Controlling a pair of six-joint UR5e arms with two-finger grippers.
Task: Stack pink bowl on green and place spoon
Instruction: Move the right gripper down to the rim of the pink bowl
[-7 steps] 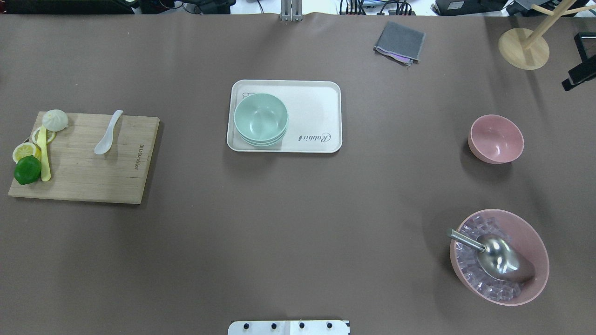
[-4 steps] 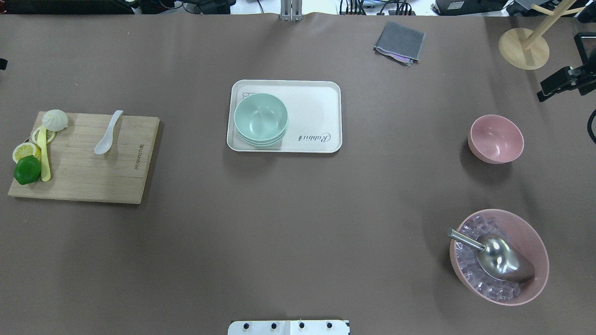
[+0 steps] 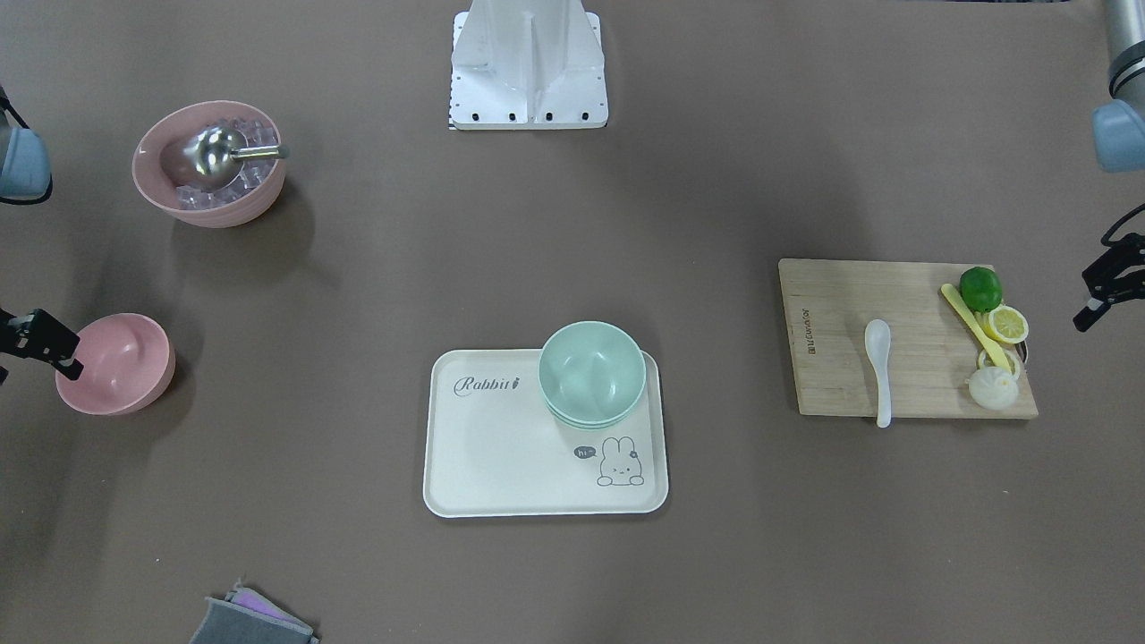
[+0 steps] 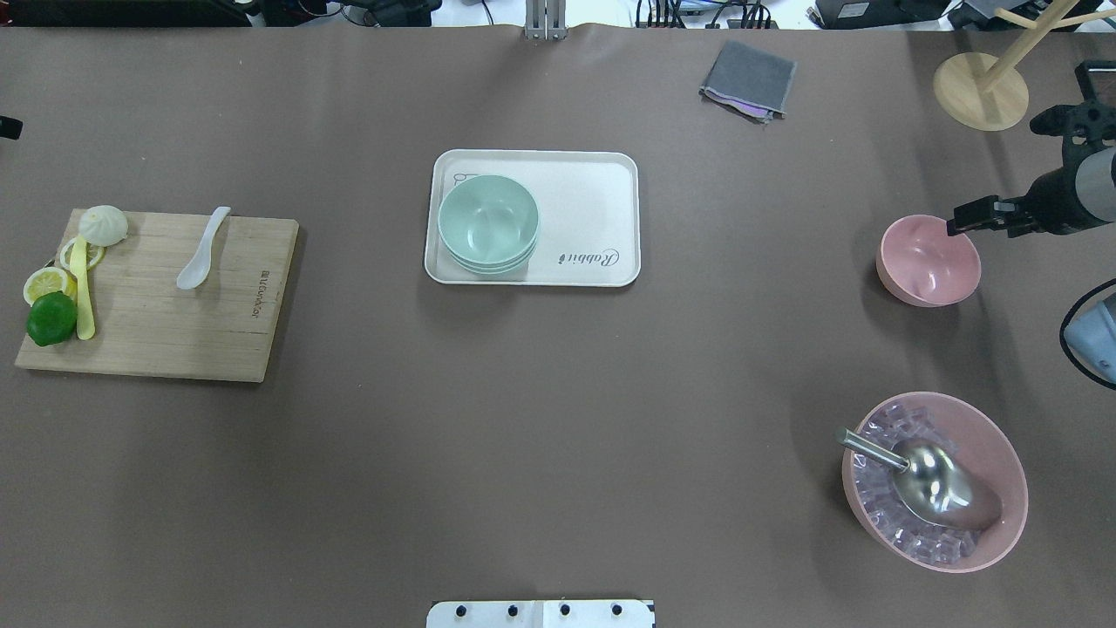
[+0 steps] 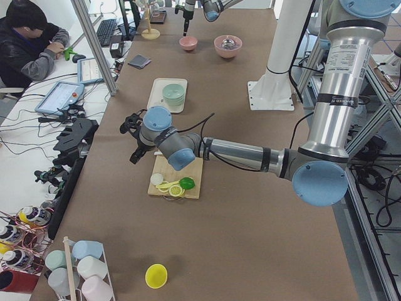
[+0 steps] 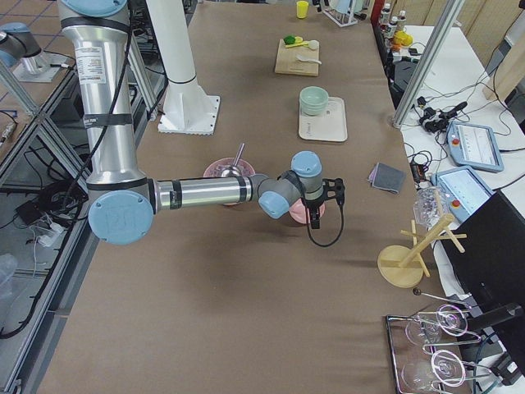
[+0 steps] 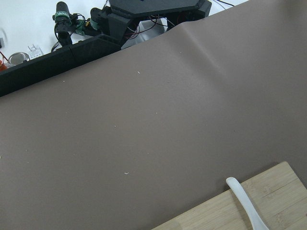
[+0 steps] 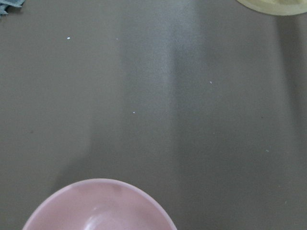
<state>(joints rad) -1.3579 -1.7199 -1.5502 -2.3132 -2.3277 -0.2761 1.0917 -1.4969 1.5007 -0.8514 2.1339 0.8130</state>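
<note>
The small pink bowl (image 4: pixel 928 260) stands empty on the right of the table, also in the front view (image 3: pixel 114 362) and the right wrist view (image 8: pixel 100 206). Green bowls (image 4: pixel 488 222) are stacked on the white tray (image 4: pixel 593 201) at the centre. A white spoon (image 4: pixel 202 249) lies on the wooden cutting board (image 4: pixel 157 323); its handle shows in the left wrist view (image 7: pixel 244 201). My right gripper (image 4: pixel 959 222) hovers open at the pink bowl's far right rim, holding nothing. My left gripper (image 3: pixel 1087 304) is open and empty, off the board's outer side.
A large pink bowl of ice cubes (image 4: pixel 935 481) with a metal scoop stands at the near right. A grey cloth (image 4: pixel 748 78) and a wooden stand (image 4: pixel 981 90) are at the far right. A lime (image 4: pixel 51 318), lemon slices, a bun and a yellow utensil sit on the board's left end.
My right arm has come in from the right edge and down to the pink bowl's rim. My left gripper has edged into the overhead view's left border. Bowls and spoon have not moved.
</note>
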